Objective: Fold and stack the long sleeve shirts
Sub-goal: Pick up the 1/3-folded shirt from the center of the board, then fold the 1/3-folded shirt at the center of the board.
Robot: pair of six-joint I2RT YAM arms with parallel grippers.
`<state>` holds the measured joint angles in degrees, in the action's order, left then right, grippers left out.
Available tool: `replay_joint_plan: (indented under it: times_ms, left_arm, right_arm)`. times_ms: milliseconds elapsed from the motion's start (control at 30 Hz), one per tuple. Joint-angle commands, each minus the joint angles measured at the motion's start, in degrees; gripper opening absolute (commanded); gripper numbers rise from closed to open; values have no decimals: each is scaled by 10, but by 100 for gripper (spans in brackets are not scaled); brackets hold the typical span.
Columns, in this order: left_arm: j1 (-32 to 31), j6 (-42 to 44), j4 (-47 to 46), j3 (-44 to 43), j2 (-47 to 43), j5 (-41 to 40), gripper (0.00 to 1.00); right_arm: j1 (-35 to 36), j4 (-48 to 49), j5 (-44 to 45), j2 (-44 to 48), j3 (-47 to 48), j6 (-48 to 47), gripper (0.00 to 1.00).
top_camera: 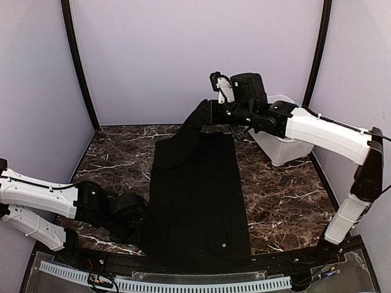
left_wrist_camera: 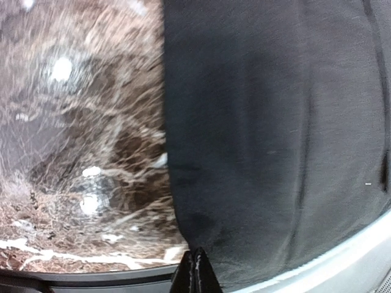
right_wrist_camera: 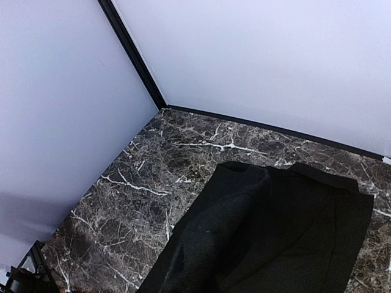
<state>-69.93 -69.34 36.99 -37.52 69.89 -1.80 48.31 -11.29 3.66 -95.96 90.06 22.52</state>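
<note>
1. The black shirt (top_camera: 201, 195) lies as a long, narrow strip on the marble table (top_camera: 287, 195). Its long axis runs from the near edge toward the back wall.
2. The far left corner is lifted off the table and rises to the right gripper (top_camera: 208, 113). The right wrist view shows no fingers. Because cloth hangs from the gripper, its jaws are judged pinched on the shirt, with the strip below and nearward of them.
3. The left gripper (top_camera: 135, 218) sits low at the near left corner. In the left wrist view its tips (left_wrist_camera: 195, 271) are pressed together on the cloth edge, with the shirt body to their right.
4. Judgement: each arm is nearer one end of the strip. A lengthwise fold would carry the right gripper's end nearward while the left anchors.
</note>
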Motion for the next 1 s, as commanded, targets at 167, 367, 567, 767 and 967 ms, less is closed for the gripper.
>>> replay_joint_plan:
  times_ms: [167,367,567,767,967]
  left_arm:
    - [-3,91,20,-85,-2,-7,0]
    - [-4,163,-4,-152,48,26,0]
    - [-5,226,-28,-210,121,83,0]
    - [-6,274,-42,-243,177,138,0]
    - [-6,305,-52,-255,210,183,0]
  right_arm:
    - [-3,-20,44,35,38,-35,0]
    - [-5,-46,96,61,37,-61,0]
    - [-11,-66,148,106,8,-74,0]
    - [-15,-78,192,158,-37,-77,0]
    - [-16,-81,212,192,-82,-75,0]
